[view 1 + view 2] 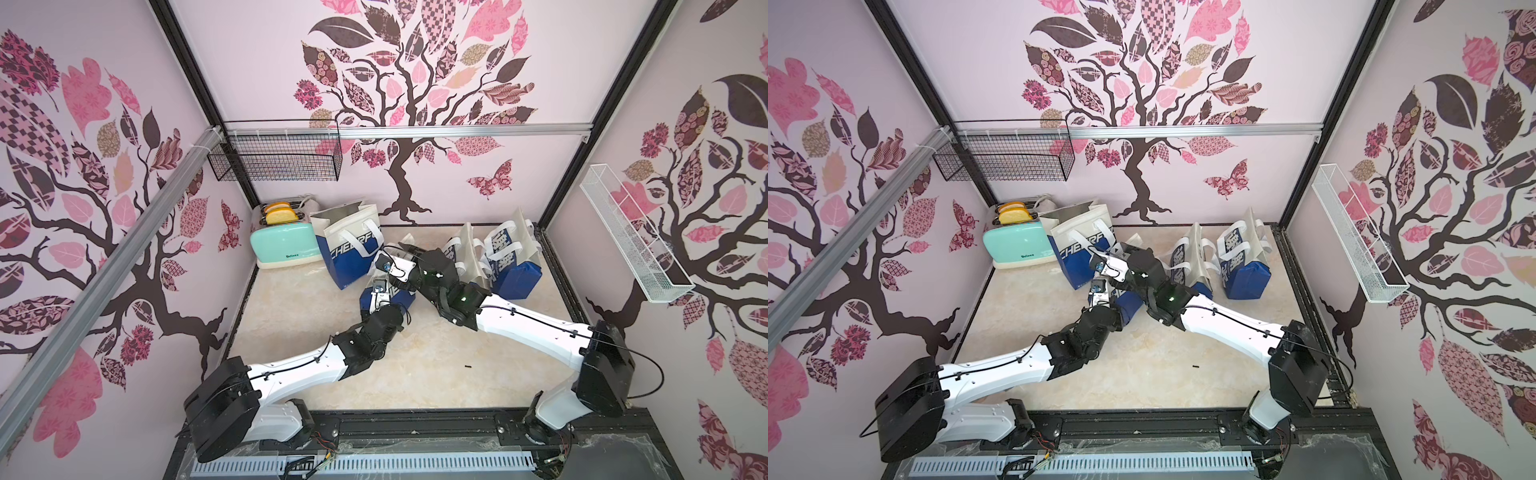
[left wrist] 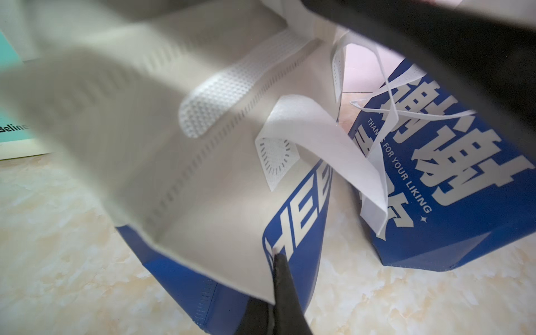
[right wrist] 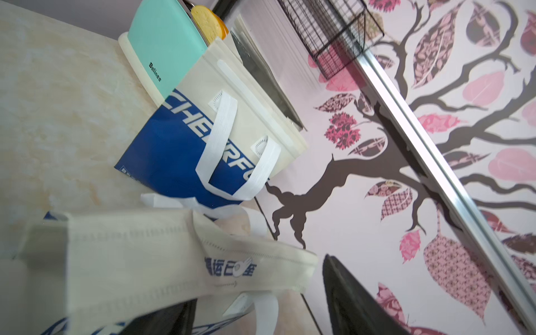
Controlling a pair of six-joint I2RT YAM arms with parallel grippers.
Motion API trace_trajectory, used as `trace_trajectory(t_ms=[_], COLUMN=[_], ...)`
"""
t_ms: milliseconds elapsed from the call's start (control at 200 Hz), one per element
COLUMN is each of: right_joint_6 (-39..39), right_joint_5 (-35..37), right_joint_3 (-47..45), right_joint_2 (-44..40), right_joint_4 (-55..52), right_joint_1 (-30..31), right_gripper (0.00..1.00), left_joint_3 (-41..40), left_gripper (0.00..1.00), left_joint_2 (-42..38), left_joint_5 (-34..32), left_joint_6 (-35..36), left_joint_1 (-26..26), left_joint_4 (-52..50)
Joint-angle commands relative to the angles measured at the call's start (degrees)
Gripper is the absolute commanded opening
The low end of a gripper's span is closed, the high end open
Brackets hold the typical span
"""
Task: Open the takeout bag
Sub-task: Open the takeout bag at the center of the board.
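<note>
The takeout bag [image 1: 395, 296] [image 1: 1129, 303], cream on top and blue below with white handles, stands mid-table between both arms. In the left wrist view my left gripper [image 2: 275, 255] is shut on the cream top edge of the bag [image 2: 203, 188], whose mouth gapes with the inside showing. In both top views the left gripper [image 1: 381, 279] [image 1: 1100, 282] sits at the bag's near side. My right gripper [image 1: 406, 246] [image 1: 1130, 249] is above the far side. Its jaws [image 3: 258, 281] stand open, and the bag's cream rim [image 3: 145, 261] lies across one finger, unpinched.
An open bag of the same kind [image 1: 349, 249] [image 3: 203, 139] leans by the mint toaster [image 1: 282, 245] at the back left. Two more bags [image 1: 465, 257] [image 1: 513, 266] stand at the back right, one close beside the held bag [image 2: 435, 174]. Wire baskets [image 1: 278, 156] [image 1: 631, 237] hang on the walls.
</note>
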Motion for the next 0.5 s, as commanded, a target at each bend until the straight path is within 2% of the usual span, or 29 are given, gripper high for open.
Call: trace_trajectory(t_ms=[0, 215, 395, 495], right_joint_6=[11.0, 5.2, 4.1, 3.8], right_joint_5=[-2.7, -5.6, -8.8, -8.3], right_joint_3=[-1.9, -8.0, -6.8, -6.8], right_joint_2=[-4.5, -3.4, -0.6, 0.5], right_joint_4=[0.3, 2.7, 2.5, 5.1], right_joint_1=[-3.5, -3.7, -3.6, -3.4], right_gripper=[0.69, 0.69, 0.68, 0.68], left_joint_3=[-1.3, -1.0, 0.0, 0.5], left_gripper=[0.00, 0.00, 0.00, 0.00], left_joint_2=[-0.7, -0.6, 0.4, 0.7], left_joint_5=[2.3, 2.6, 3.5, 4.1], left_joint_6=[-0.2, -0.1, 0.4, 0.8], left_joint_1=[0.1, 0.7, 0.8, 0.8], left_joint_4=[-2.8, -2.4, -2.4, -2.5])
